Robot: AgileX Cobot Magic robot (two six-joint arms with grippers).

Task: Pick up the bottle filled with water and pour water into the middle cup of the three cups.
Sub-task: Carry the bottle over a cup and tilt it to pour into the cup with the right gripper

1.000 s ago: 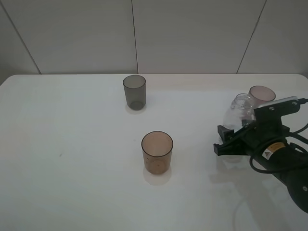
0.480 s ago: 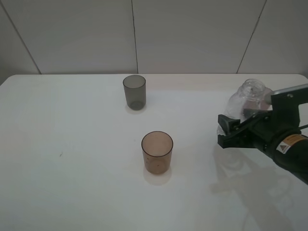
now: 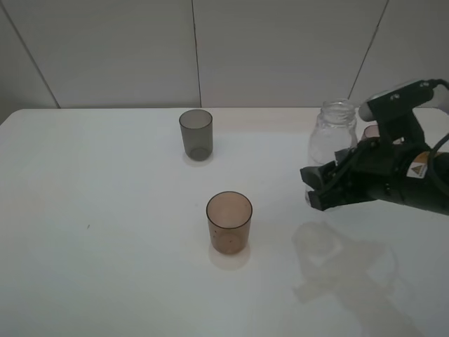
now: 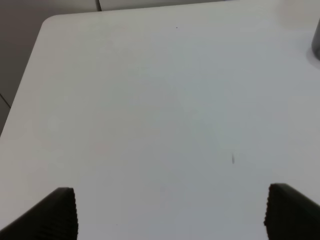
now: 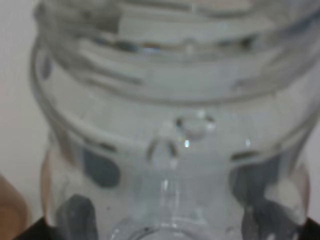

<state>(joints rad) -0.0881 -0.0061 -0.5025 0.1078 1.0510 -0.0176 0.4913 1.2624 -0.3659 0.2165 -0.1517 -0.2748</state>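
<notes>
Tabletop [image 3: 105,210], white, smooth and faintly glossy, fills the scene. Nearest the camera stands the middle cup [image 3: 229,223], a translucent brown-amber plastic tumbler, straight-sided, slightly tapered, upright and open at the top.

To its right and a little farther back, the right gripper [image 3: 317,188], black and angular, has its jaws clamped on the lower body of the bottle [image 3: 331,133]. The bottle is clear colourless plastic with rounded shoulders and a wide threaded neck, uncapped and upright. It hangs clear of the table, well apart from the amber cup, and its pale shadow lies on the surface below. Seen close from the right wrist, beads of water cling inside its shoulder, and dark finger pads [image 5: 75,220] press against both sides.

A sliver of a pinkish cup [image 3: 369,131] shows just behind the gripper's body. Farther back, left of centre, a dark grey smoky cup [image 3: 196,133] stands upright. Behind the table rises a pale panelled wall [image 3: 280,49] with thin seams.

The left gripper [image 4: 172,215] hovers over bare table, its ridged black fingers spread wide, holding nothing.
</notes>
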